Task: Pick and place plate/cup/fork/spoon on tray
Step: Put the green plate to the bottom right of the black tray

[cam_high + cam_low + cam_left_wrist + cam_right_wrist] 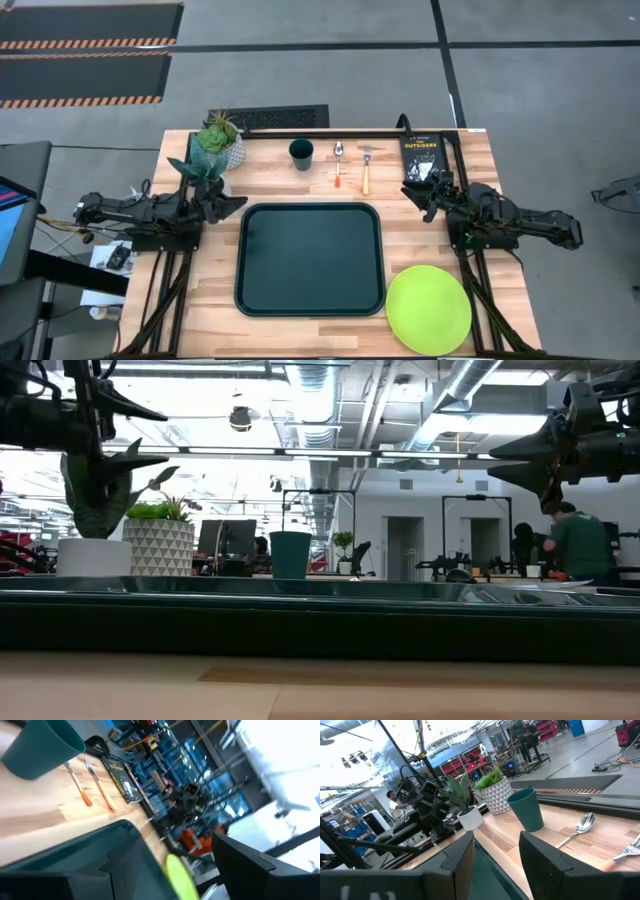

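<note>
**Nothing on the tray yet: choose the first piece and come down square**

The tray [310,258] lies bare at the table's centre, and all four pieces wait around it. The cup [301,153] stands upright at 12 o'clock from the tray; the spoon [338,163] and fork [366,168] lie side by side, apart, at about 1 o'clock, bowl and tines pointing away from the tray. The plate [428,309] sits flat at 4 o'clock, just beside the tray's corner.

The cup looks the easiest start: approach from above, fingers straddling the rim, clear of the potted plants [214,148] at 11 o'clock. The flat plate likely needs a grasp at its edge, and the thin cutlery a pinch across the handle.

The left gripper [232,204] hovers at the tray's 10 o'clock, fingers spread and pointing inward. The right gripper [421,192] hovers at 2 o'clock, over the near end of a black book [423,156], fingers likewise apart. Neither holds anything.
</note>
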Controlling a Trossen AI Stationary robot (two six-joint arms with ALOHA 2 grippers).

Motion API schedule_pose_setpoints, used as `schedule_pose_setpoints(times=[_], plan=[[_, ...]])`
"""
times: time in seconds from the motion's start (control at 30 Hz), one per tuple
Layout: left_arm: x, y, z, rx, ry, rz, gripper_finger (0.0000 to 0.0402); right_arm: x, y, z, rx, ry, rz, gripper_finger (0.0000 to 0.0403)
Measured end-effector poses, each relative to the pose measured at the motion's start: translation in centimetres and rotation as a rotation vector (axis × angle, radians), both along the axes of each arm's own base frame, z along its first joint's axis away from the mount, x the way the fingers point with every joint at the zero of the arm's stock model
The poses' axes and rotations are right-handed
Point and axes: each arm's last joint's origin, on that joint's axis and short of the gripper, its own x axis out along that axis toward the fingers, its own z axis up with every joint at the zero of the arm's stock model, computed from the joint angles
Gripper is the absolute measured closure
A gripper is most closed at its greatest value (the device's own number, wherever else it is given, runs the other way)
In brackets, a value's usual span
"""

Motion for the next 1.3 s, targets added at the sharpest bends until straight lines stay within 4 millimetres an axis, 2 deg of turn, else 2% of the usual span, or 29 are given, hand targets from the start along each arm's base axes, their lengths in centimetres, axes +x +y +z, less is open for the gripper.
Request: schedule_pose_setpoints(times=[0.1,0.3,0.43,0.57,0.67,0.83,1.03,1.17,1.3], plan=[[0.0,0.1,0.0,-0.053,-0.019,0.016,0.0173,0.0,0.0,0.2,0.041,-0.036,0.001,0.0221],[-0.1,0.2,0.2,-0.131,-0.057,0.074,0.0173,-0.1,-0.1,0.8,0.285,-0.215,-0.030,0.0221],[-0.2,0.5,0.3,-0.203,-0.097,0.174,0.0173,-0.2,-0.3,0.9,0.340,-0.253,-0.064,0.0221],[-0.2,0.5,0.4,-0.274,-0.142,0.173,0.0173,-0.2,-0.3,1.1,0.440,-0.317,-0.051,0.0221],[-0.3,0.4,1.2,-0.307,-0.224,0.124,0.0173,-0.4,-0.1,2.1,0.436,-0.341,0.001,0.0221],[-0.7,0.4,3.3,-0.281,-0.383,0.059,0.0173,-1.3,0.3,6.1,0.296,-0.382,0.045,0.0221],[-0.9,0.0,5.9,-0.248,-0.420,-0.109,0.0173,-1.6,0.4,10.4,0.155,-0.284,0.023,0.0221],[-0.8,-0.4,8.2,-0.228,-0.426,-0.225,0.0173,-1.0,0.3,12.7,0.125,-0.095,0.004,0.0221],[-0.2,-0.5,11.4,-0.179,-0.413,-0.231,0.0173,0.0,0.1,14.3,0.165,0.154,-0.011,0.0219]])
